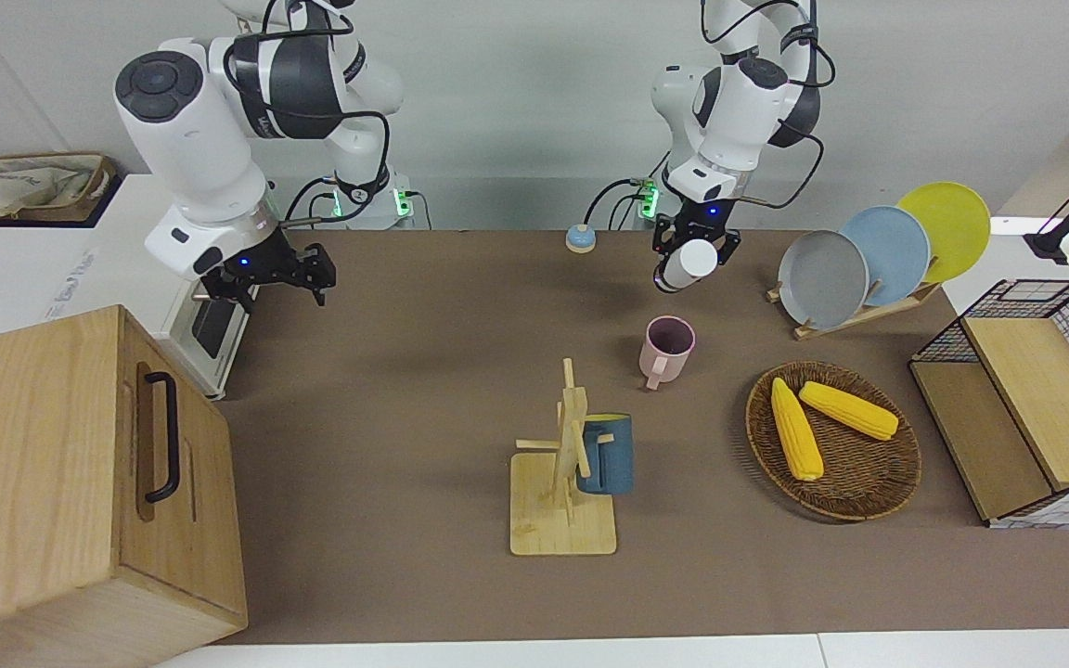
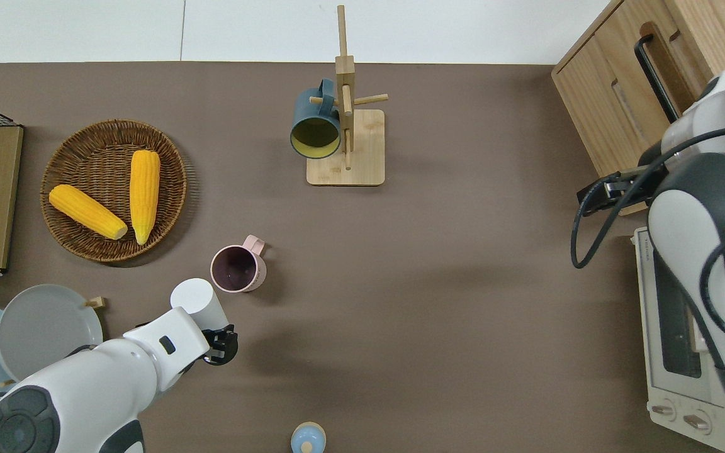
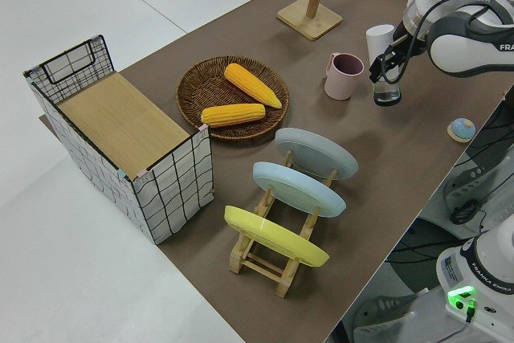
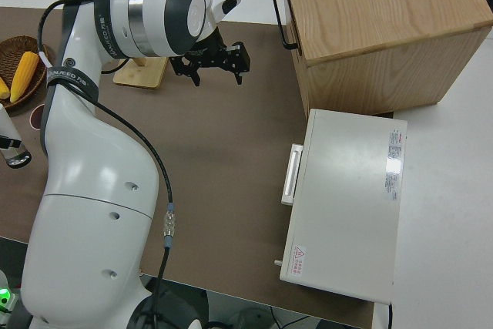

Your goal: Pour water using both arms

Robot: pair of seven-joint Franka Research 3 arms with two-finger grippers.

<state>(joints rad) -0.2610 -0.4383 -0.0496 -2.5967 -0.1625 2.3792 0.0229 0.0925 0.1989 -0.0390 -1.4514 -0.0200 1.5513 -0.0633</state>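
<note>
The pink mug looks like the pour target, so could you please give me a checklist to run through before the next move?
1. Left gripper shut on the white bottle: ok.
2. Pink mug upright, mouth open: ok.
3. Bottle mouth over the mug: not ok; it is over the table beside the mug, nearer the robots.
4. Mug empty: cannot tell.
5. Right gripper open, holding nothing: ok.
6. Bottle uncapped: cannot tell.
</note>
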